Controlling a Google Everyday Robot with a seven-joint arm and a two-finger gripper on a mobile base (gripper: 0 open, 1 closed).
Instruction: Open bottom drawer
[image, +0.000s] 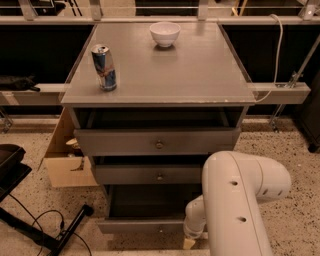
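Seemingly the job is well under way. The slim grey wooden bottom drawer (145, 226) sits lowest in the grey three-drawer cabinet (235, 117), just above the speckled floor. Its front stands forward of the carcass, with a deep dark opening showing above it. I judge it partly open rather than closed. Its small round knob is hard to make out on the front.

The robot's bulky white arm (240, 200) comes in from the lower right and bends down to the drawer's right end. The tool (189, 242) hangs there, low beside the front and close to the floor. Whether it is wide, narrow or holding anything, I cannot tell, since the arm hides most of it, and I cannot tell if it touches the drawer.

What is left, by my reading, is to draw the front further out, if a fuller opening is wanted, and then let go.

On the grey worktop (170, 75) stand a blue and silver drink can (104, 67) at the left and a white bowl (165, 33) at the back, well apart.
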